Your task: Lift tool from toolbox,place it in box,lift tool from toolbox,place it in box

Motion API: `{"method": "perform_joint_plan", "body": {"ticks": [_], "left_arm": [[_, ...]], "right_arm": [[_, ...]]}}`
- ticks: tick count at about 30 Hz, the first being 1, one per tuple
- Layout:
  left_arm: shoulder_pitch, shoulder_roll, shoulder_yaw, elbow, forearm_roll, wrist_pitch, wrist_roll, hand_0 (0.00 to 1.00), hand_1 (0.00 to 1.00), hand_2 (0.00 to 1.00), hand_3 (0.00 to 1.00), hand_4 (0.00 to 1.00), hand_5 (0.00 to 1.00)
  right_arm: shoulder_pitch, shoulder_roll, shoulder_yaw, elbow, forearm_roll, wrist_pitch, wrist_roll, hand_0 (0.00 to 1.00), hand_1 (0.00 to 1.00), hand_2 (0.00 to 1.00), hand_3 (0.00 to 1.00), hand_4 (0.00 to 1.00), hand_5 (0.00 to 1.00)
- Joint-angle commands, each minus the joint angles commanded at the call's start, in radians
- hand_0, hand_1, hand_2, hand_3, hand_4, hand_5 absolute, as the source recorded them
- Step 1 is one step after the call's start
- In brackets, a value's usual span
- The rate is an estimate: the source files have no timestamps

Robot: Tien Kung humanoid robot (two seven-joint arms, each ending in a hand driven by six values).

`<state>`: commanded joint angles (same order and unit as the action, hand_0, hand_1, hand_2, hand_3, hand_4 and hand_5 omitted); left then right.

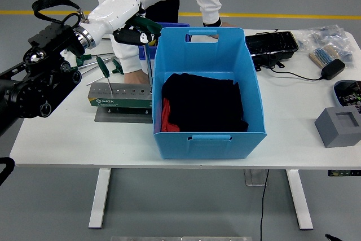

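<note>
Head view of a white worktop. A grey-and-green tool holder stands on a grey base plate just left of the blue plastic box; white lettering on its green front strip appears to read "SATA", though the print is small. One green-handled screwdriver stands tilted in a hole near the holder's left end. The left hand, white-cased with dark fingers, is closed around the green handle of a second screwdriver, whose thin shaft hangs down beside the box's left wall with its tip just above the holder's right end; whether the tip touches the holder cannot be told. More green-handled tools lie on the worktop behind the holder, partly hidden by the arm. The box contains dark folded cloth with a red piece at its left edge. A person in white sleeves stands at the far side; one hand rests on the worktop behind the holder, the other hand is mostly hidden behind the box's far rim. At right are a black tray with a cable, clear bags, a brush, a black adapter and a grey block; a container at the right edge is cut off.
</note>
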<state>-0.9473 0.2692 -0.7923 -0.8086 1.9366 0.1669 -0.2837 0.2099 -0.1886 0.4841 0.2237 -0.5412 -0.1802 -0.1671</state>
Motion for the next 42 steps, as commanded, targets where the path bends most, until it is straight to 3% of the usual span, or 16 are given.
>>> {"method": "perform_joint_plan", "body": {"ticks": [8,18,29,42], "left_arm": [[-0.038,0.011,0.015,0.001,0.0,-0.027,-0.001,0.099,0.002,0.005,0.002,0.711,0.62],[-0.063,0.016,0.018,-0.004,0.009,-0.02,-0.013,0.088,0.002,0.002,0.002,0.699,0.604],[-0.103,0.041,-0.005,-0.042,0.01,-0.02,-0.026,0.082,0.002,0.002,0.002,0.685,0.592],[-0.173,0.05,-0.018,-0.051,-0.021,-0.038,-0.032,0.071,0.002,0.002,0.002,0.685,0.589]], "right_arm": [[-0.003,0.0,0.001,-0.001,0.0,-0.001,0.0,0.634,0.627,0.694,0.549,0.792,0.664],[0.0,0.0,-0.007,-0.001,0.012,-0.001,0.003,0.634,0.627,0.694,0.549,0.791,0.66],[0.0,-0.002,-0.011,-0.001,0.019,0.0,0.004,0.634,0.626,0.694,0.548,0.79,0.661],[0.0,-0.004,-0.015,-0.001,0.025,-0.001,0.006,0.634,0.626,0.694,0.549,0.791,0.66]]}}
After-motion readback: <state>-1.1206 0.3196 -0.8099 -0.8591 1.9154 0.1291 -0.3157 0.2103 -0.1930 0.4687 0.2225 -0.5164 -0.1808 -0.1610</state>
